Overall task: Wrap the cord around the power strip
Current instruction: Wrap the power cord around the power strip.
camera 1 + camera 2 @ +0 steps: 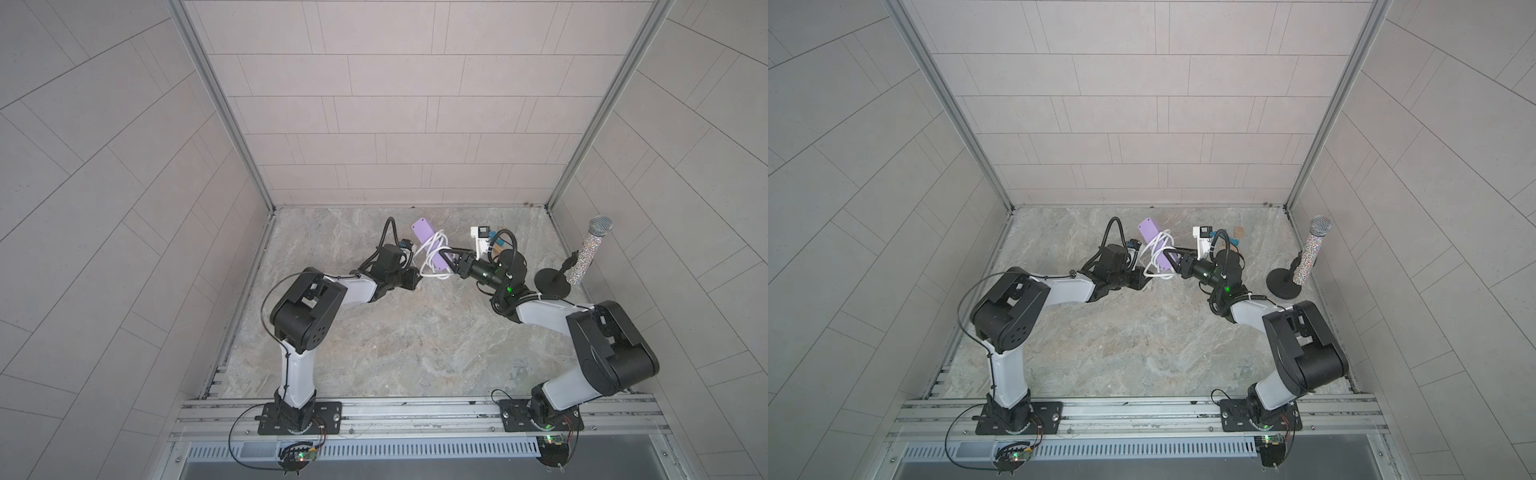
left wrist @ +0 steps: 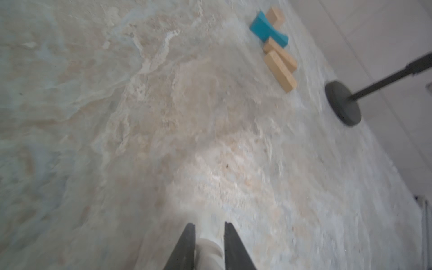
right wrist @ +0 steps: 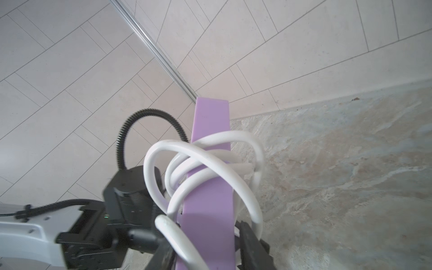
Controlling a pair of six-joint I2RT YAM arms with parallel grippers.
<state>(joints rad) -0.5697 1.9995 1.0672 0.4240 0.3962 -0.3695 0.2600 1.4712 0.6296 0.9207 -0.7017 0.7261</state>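
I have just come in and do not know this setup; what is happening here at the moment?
The right gripper holds the lilac power strip by one end, tilted upward. The white cord lies around it in several loose loops. The left gripper hangs beside the strip, jaws slightly apart, holding the white cord between them.

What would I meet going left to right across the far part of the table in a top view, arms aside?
Power strip → teal and wooden blocks → round stand base → glittery microphone.
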